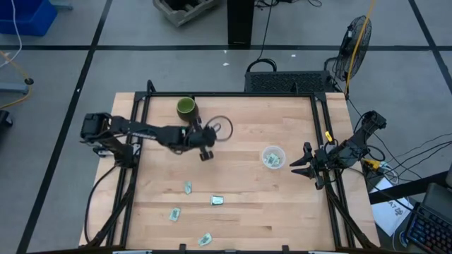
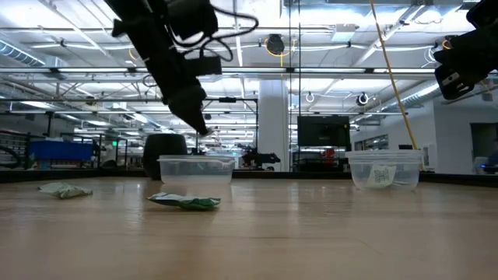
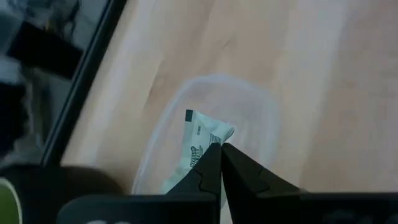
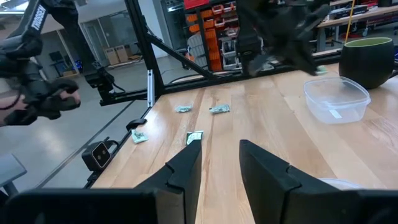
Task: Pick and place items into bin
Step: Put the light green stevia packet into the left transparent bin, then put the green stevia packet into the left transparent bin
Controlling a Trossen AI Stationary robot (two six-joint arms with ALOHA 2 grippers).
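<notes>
The left jaws [image 3: 219, 148], pinched shut on a packet [image 3: 198, 144], hung above a tub [image 3: 261, 124] (four packets [image 1: 188, 188] remained on the surface [image 1: 282, 212]); the right jaws [image 1: 299, 164] waited open, empty.

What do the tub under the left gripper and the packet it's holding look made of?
The clear rounded-rectangle tub looks like thin glossy plastic: the wood grain shows through its walls. The pale green and white packet, pinched in the shut left gripper, looks like printed paper or foil film, creased at the grip; which one is unclear.
</notes>
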